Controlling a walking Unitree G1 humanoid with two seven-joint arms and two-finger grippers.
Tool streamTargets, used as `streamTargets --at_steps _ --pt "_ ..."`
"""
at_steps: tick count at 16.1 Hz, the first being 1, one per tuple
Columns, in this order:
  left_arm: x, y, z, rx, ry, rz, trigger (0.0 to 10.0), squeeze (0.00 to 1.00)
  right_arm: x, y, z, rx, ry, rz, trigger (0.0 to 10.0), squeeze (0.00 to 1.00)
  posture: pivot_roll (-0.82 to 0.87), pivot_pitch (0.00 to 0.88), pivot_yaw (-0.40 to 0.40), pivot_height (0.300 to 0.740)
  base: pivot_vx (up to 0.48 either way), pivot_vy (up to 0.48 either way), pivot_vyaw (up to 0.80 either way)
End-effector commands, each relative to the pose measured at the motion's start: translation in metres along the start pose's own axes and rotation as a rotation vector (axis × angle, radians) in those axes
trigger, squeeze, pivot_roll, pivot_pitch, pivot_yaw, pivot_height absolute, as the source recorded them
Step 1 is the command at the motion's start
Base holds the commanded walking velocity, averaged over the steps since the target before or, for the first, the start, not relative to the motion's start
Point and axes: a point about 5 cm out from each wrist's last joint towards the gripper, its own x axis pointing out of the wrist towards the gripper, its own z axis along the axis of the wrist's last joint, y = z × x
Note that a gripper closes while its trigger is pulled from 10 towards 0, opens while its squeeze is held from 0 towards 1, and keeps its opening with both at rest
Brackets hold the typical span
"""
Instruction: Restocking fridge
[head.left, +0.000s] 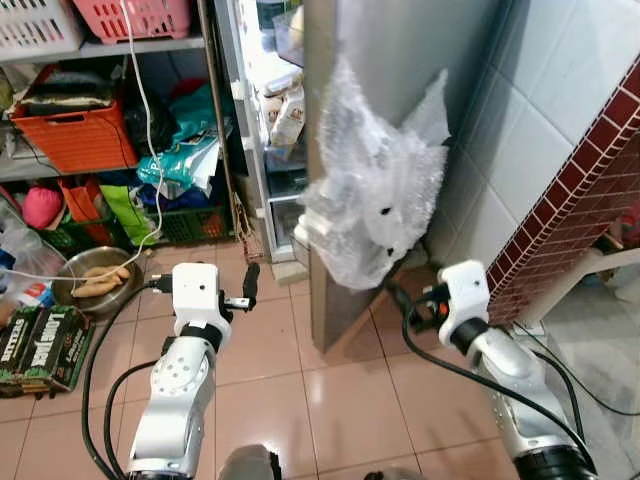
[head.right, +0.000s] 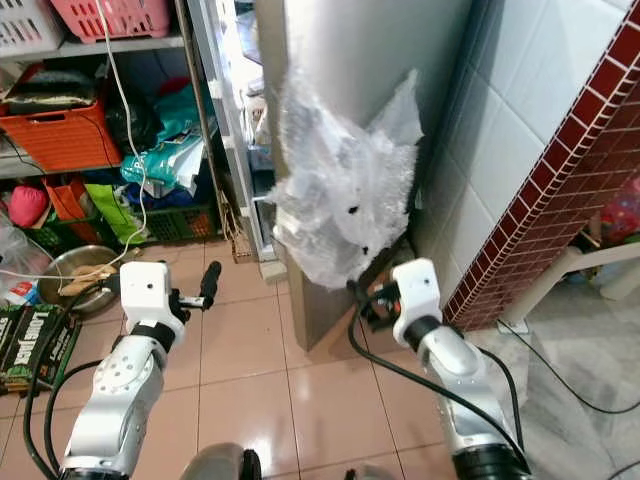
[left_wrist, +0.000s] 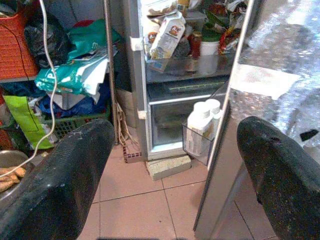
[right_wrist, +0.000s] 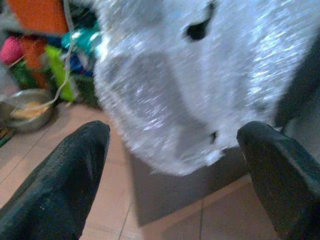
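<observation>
Fridge (head.left: 262, 150), standing open between the storage shelving on the left and the tiled wall on the right, its grey door (head.left: 380, 60) swung out toward the robot and seen edge-on. Left of it: shelving holding an orange crate (head.left: 75, 135), teal and green bags, a white cable hanging down; on the tiled floor below, a metal bowl (head.left: 92, 280) with pale items in it and a dark carton (head.left: 40, 345). Left gripper (head.left: 247, 290) held low over the floor before the fridge opening, fingers spread apart and holding nothing; its wrist view looks at stocked shelves, a carton (left_wrist: 167, 35) and white bottles (left_wrist: 202, 125) in the door rack. Clear bubble-wrap bag (head.left: 375, 195) hanging against the door's outer face. Right gripper (right_wrist: 170, 165) just below that bag, fingers wide apart, not holding it. Red-brick tiled ledge (head.left: 580, 200) at far right.
</observation>
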Motion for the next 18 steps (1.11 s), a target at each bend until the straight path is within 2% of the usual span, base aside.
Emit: streamTargets --at_steps 1,3,5,7,17,18 --pt "0.001 0.002 -0.001 -0.001 0.004 0.01 10.0 0.0 0.002 0.001 0.008 0.014 -0.038 -0.034 10.0 0.0 0.05 0.02 0.01 0.74 0.0 0.0 0.0" --pt "0.001 0.001 -0.001 -0.001 -0.001 0.012 10.0 0.0 0.008 0.005 0.014 -0.014 -0.06 -0.053 10.0 0.0 0.05 0.021 0.008 0.74 0.0 0.0 0.0" --pt "0.0 0.003 0.0 -0.004 -0.005 0.02 10.0 0.0 0.01 0.004 0.016 -0.002 -0.074 -0.066 10.0 0.0 0.06 0.02 0.006 0.74 0.0 0.0 0.21" --pt "0.001 0.004 -0.001 -0.015 -0.005 0.024 10.0 0.0 0.011 -0.001 0.014 0.003 -0.062 -0.101 10.0 0.0 0.06 0.017 0.004 0.74 0.0 0.379 0.42" --pt "0.003 0.003 0.001 -0.009 -0.016 0.016 10.0 0.0 0.011 -0.007 0.015 0.011 -0.08 -0.149 10.0 0.0 0.06 0.012 0.006 0.74 0.0 0.477 0.0" --pt "0.003 0.003 0.001 -0.006 -0.019 0.015 10.0 0.0 0.011 -0.008 0.015 0.005 -0.082 -0.153 10.0 0.0 0.06 0.012 0.006 0.74 0.0 0.0 0.0"
